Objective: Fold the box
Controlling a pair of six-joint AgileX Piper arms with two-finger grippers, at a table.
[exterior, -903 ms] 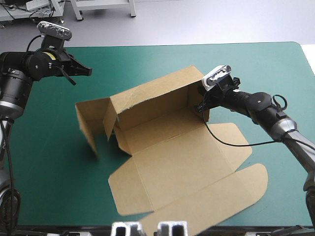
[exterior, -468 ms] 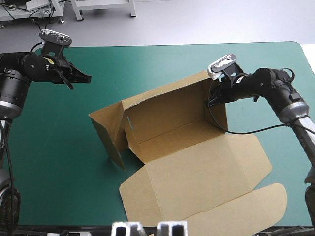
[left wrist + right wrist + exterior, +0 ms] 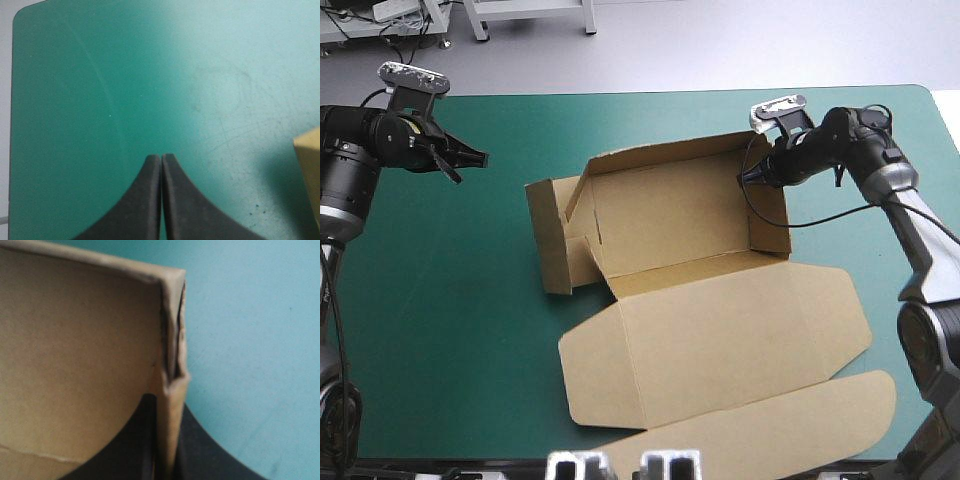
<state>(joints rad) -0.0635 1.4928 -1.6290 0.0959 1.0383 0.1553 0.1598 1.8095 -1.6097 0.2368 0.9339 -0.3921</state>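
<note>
1. Box [image 3: 650, 215] in the middle of the counter [image 3: 440, 330], brown board on the teal-green cover. The far wall and both end walls stand raised, and the lid [image 3: 720, 340] lies flat toward the near edge.
2. Over to the right pincer [image 3: 745, 180], up at the box's far right corner and clamped on the right end wall [image 3: 768, 215].
3. The right wrist view confirms the grip [image 3: 167, 405]: one black finger inside the wall, one outside, the board pinched between them.
4. The fingertips show there, on either side of the wall's edge.
5. That view catches only this corner of the box [image 3: 75, 340], with two layers of board parting slightly at the seam. Everything else is cut off.
6. The left pincer [image 3: 470, 160] hangs over the far left of the counter, well apart from the box.
7. Its fingers are pressed together into one point [image 3: 161, 157] over the cover [image 3: 100, 100].
8. Only a brown corner of the box [image 3: 309, 150] shows off to that pincer's side.
9. The lid's outer flap runs toward the counter's near edge, and its last stretch is hard to follow.
</note>
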